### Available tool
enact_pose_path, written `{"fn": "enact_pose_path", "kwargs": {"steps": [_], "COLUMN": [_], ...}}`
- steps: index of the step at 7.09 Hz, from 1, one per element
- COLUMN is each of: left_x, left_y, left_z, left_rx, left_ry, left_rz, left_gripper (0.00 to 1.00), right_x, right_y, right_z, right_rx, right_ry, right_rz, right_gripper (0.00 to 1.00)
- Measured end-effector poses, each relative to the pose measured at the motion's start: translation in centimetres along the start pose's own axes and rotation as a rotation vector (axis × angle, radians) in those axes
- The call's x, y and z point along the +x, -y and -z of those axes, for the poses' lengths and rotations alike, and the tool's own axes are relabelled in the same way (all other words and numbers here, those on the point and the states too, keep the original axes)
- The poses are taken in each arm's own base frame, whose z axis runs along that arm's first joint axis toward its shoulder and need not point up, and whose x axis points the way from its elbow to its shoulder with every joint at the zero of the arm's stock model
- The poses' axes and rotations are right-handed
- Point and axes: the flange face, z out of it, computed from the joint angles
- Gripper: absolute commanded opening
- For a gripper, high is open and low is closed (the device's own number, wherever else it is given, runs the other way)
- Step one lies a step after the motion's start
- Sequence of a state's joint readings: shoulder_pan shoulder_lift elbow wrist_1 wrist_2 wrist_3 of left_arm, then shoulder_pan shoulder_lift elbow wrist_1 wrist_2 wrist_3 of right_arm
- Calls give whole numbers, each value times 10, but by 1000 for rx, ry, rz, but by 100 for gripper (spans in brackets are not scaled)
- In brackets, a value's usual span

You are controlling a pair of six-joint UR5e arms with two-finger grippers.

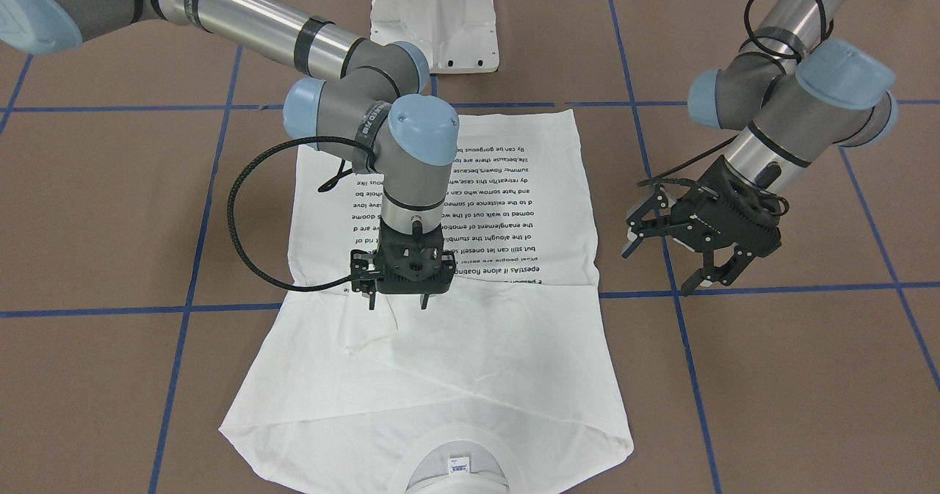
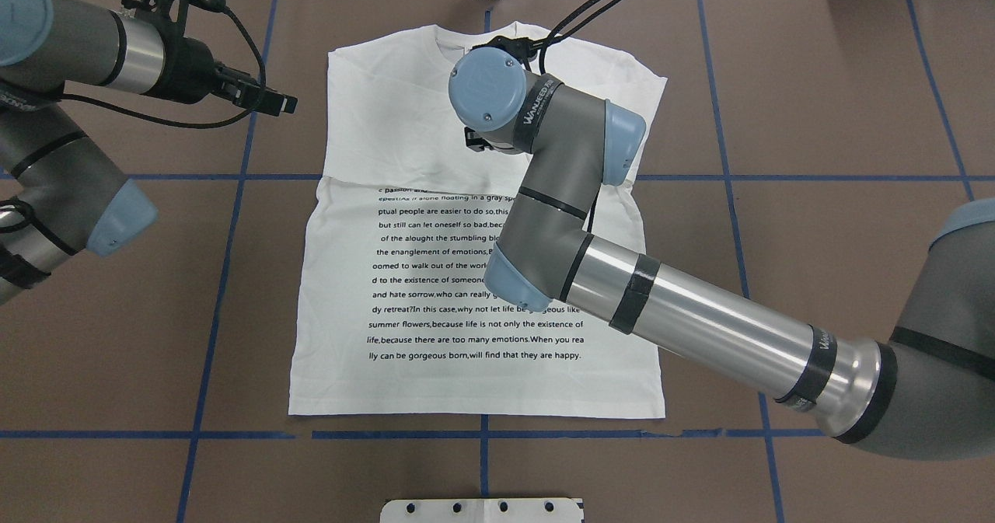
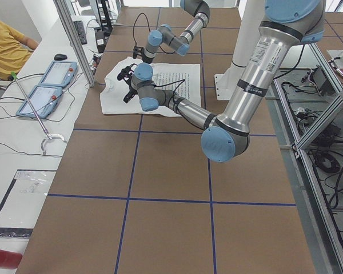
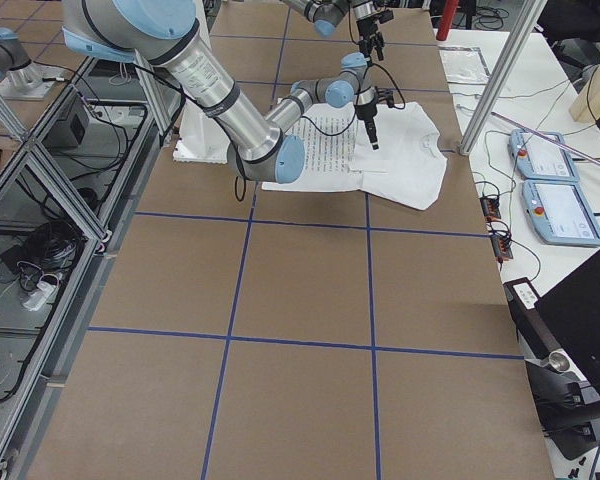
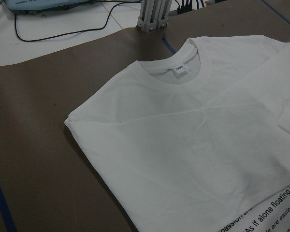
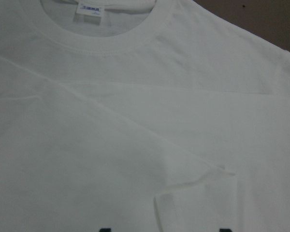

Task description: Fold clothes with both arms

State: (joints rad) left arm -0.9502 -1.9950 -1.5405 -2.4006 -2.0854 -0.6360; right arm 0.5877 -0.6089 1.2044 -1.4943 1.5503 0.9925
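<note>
The right tool [image 1: 397, 304] points straight down over the middle of the shirt [image 2: 404, 119], fingers spread and holding nothing, tips just above the cloth where a fold edge crosses it. The left tool [image 1: 664, 265] is also released and hangs off the garment at about 10 o'clock in the overhead view, above bare table [image 2: 816, 119].

The shirt lies flat at the table's centre, collar [image 6: 111, 46] at 12 o'clock and hem at 6 o'clock.

The likely trouble is the pinch. The fabric is thin and stacked in layers here, so the fingers could take one layer too few or too many, or drag the tucked sleeve loose. A lift by one arm alone would probably skew the fold.

The cloth is white, soft and faintly creased, with a ribbed neckband, a small label [image 5: 181, 68] and black printed text [image 2: 466, 309] across the lower half.
</note>
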Motion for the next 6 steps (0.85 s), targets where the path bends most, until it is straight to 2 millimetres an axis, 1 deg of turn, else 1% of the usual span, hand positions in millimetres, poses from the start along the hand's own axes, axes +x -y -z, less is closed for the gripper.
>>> {"fn": "enact_pose_path", "kwargs": {"steps": [1, 2, 4, 5, 6], "left_x": [-1, -1, -2, -3, -4], "left_y": [-1, -1, -2, -3, -5], "left_z": [0, -1, -2, -3, -3], "left_rx": [0, -1, -3, -4, -6], "left_ry": [3, 4, 6, 7, 8], "left_rz": [4, 6, 8, 9, 9], "left_gripper": [100, 100, 100, 100, 100], "right_x": [3, 12, 27, 28, 26], "right_y": [-11, -19, -32, -38, -44], "right_z": [-9, -16, -21, -22, -24], "right_rx": [-9, -16, -19, -22, -26], "right_ry": [-10, -15, -15, -14, -12], "right_rz": [89, 170, 269, 286, 296], "right_gripper": [66, 62, 57, 48, 32]}}
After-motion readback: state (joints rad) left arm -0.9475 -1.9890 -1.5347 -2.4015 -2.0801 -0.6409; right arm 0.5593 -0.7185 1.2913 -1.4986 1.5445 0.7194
